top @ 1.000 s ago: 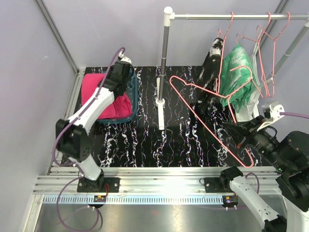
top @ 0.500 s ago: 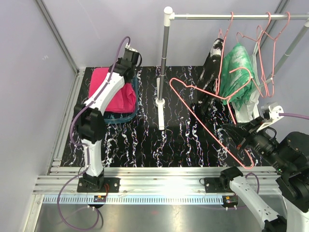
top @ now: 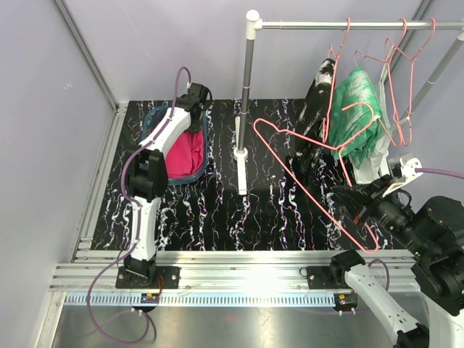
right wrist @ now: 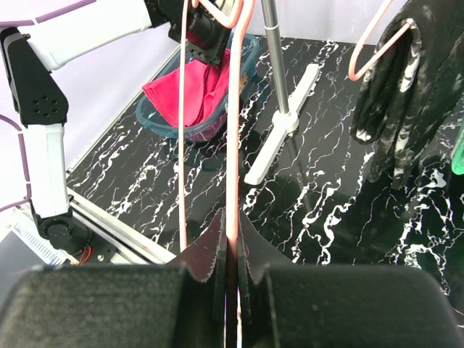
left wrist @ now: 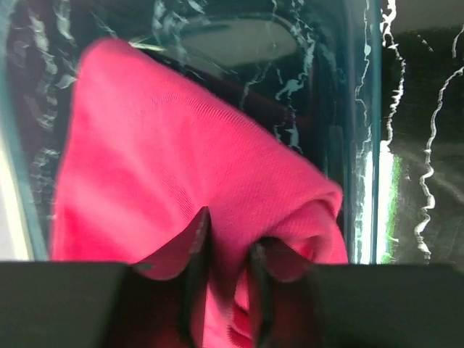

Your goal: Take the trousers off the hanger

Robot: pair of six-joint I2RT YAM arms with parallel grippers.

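Likely limp, magenta trousers point(left wrist: 181, 159) are being best gripped at a fold; left jaws' state cannot be told; hanger point(right wrist: 233, 145) being clamped by right jaws.

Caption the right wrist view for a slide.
Right end effector clamps an empty pink hanger; magenta trousers lie in the teal bin.

Above the ribbed aluminium rail point(top: 246, 274), left arm point(top: 143, 232) and right arm point(top: 373, 293) were white-linked, black-jointed, purple-cabled; right gripper point(right wrist: 230, 217) was black.

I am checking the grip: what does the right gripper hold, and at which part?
The right gripper is shut on the empty pink hanger, pinching a straight run of its wire.
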